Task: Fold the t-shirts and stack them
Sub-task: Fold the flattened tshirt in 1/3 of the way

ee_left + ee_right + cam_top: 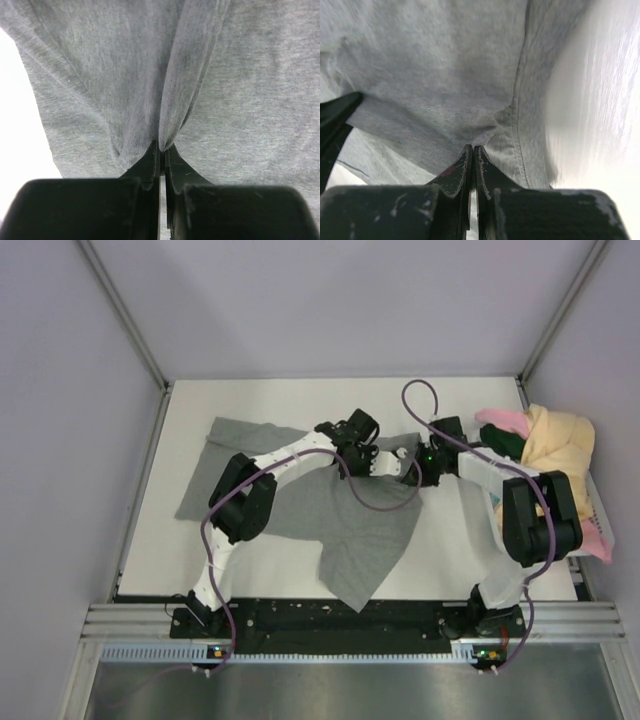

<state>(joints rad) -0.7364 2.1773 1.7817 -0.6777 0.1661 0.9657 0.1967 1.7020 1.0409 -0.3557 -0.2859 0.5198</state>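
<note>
A: Left fingers (pixel 146 167)?
B: Clamped tight on raised fold of grey t-shirt (pixel 350 530), spread mid surface (pixel 460 540).
A: Right fingers (pixel 456 174)?
B: Clamped on same shirt, just beside left. Saw other t-shirts (pixel 550 440) heaped at right edge.

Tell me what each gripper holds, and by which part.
Both hold the grey t-shirt. The left gripper pinches a raised fold of cloth; the right gripper pinches it beside its hemmed edge.

top: bright, even overhead light, sharp, only faint soft shadows on the table (pixel 300 405) | left wrist: dimmer, shirt (pixel 90 75) weave crisp, near foreground black and underexposed, table blown out white at left | right wrist: shirt soft, table at right overexposed and streaked with blur
</note>
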